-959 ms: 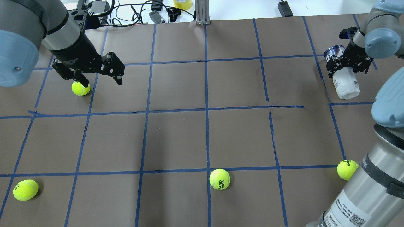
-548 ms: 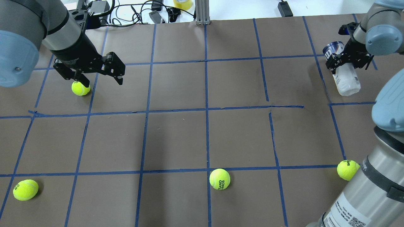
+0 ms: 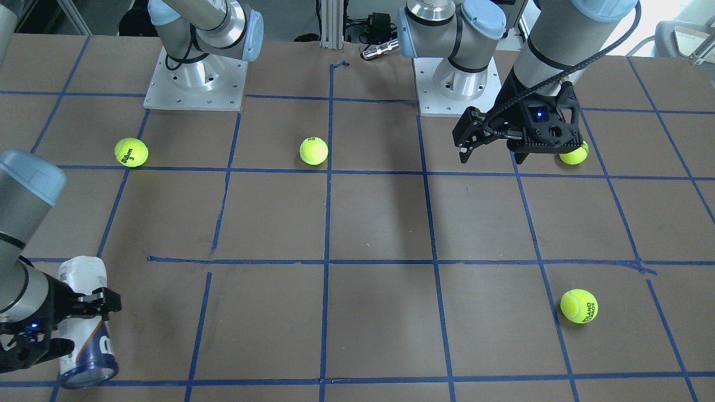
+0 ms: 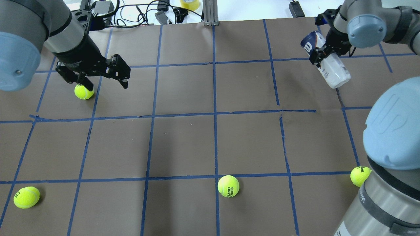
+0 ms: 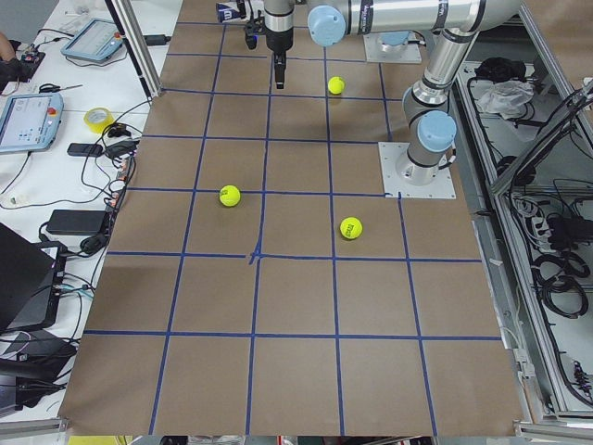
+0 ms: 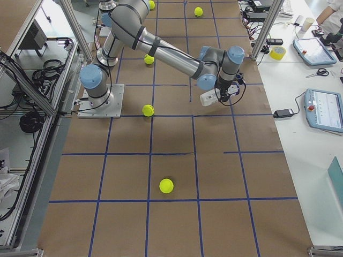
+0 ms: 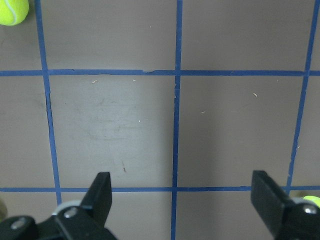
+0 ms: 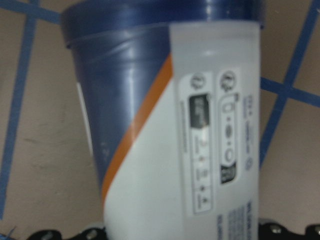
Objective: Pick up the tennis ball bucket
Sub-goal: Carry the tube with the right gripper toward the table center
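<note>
Right gripper (image 4: 323, 54) clamps the tilted tennis ball bucket (image 4: 336, 75) toward its navy end, so slick plastic may pivot or slip; left gripper (image 4: 106, 86) gapes empty.

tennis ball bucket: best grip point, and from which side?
Take the tennis ball bucket by its side wall, jaws across the diameter, square to its long axis. Slim cylinder: only the width fits the jaws. The right gripper holds it this way.

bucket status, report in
Right gripper shut on bucket. Bucket tilted, looks lifted. Left gripper open, empty, near a ball. Nothing in the way.
</note>
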Robot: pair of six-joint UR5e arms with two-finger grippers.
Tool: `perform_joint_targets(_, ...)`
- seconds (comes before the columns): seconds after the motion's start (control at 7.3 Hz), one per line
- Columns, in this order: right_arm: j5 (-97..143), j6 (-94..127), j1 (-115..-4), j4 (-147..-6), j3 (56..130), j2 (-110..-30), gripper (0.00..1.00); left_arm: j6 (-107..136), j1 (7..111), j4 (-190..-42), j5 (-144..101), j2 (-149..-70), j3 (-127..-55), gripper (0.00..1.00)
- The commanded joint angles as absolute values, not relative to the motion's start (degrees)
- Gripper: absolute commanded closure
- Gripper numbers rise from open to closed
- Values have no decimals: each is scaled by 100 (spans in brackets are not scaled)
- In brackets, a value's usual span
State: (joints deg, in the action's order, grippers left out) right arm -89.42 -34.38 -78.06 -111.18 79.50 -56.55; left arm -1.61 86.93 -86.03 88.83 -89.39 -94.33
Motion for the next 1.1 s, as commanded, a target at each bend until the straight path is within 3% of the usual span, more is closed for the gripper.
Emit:
perform_joint_targets(0.0, -8449, -4679, -8417, -11161, 7954, -5730, 39, -158, 8684, -8604, 8894, -8938, -9431, 0)
perform_joint_targets(0.55, -8534, -4982, -10359, -12392, 7972, -5660, 39, -167, 8640, -8588, 8956, -8938, -9422, 0)
perform_joint_targets(0.96, -8579, -5842, -10810, -12891, 8085, -5468, 39, -176, 8420, -8517, 8974, -8938, -9431, 0)
